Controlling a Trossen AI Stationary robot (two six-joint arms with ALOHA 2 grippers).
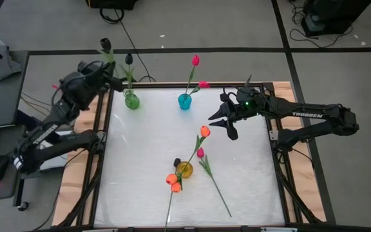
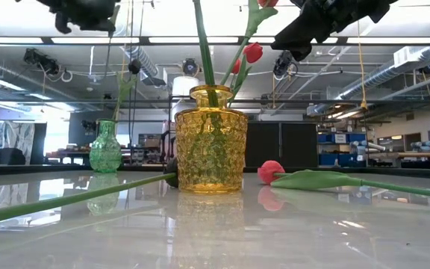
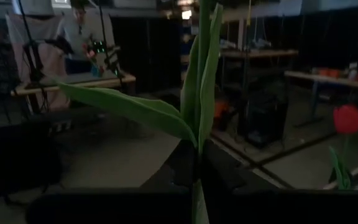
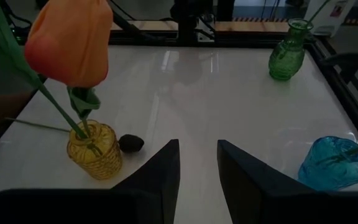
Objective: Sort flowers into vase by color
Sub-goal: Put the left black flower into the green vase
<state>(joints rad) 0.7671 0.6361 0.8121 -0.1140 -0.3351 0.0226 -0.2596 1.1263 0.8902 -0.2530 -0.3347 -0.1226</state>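
My left gripper (image 1: 115, 82) hangs past the table's far left corner, shut on a black tulip (image 1: 105, 44) with long green leaves (image 3: 199, 93). Just right of it, the green vase (image 1: 132, 100) holds one black tulip (image 1: 129, 59). The blue vase (image 1: 184, 101) holds two pink tulips (image 1: 196, 60). The yellow vase (image 1: 184, 169) holds three orange tulips (image 1: 205, 131). A pink tulip (image 1: 200, 153) and a black bud (image 1: 177, 162) lie on the table by it. My right gripper (image 1: 225, 127) hovers open and empty above the table's right part. My left gripper pinches the black tulip's green stem (image 3: 198, 190) between its two fingers, below the leaves. The fingers come level from the table's left side and lie across the stem. The flower stands upright above the fingers, its bud on top, clear of the table and the vases.
The white tabletop (image 1: 250, 187) has a raised wooden frame (image 1: 82, 167) along both sides. In the right wrist view the open fingers (image 4: 166, 168) point over bare table between the yellow vase (image 4: 95, 151) and the blue vase (image 4: 334, 163). Beyond the table a person (image 3: 79, 28) sits at a desk.
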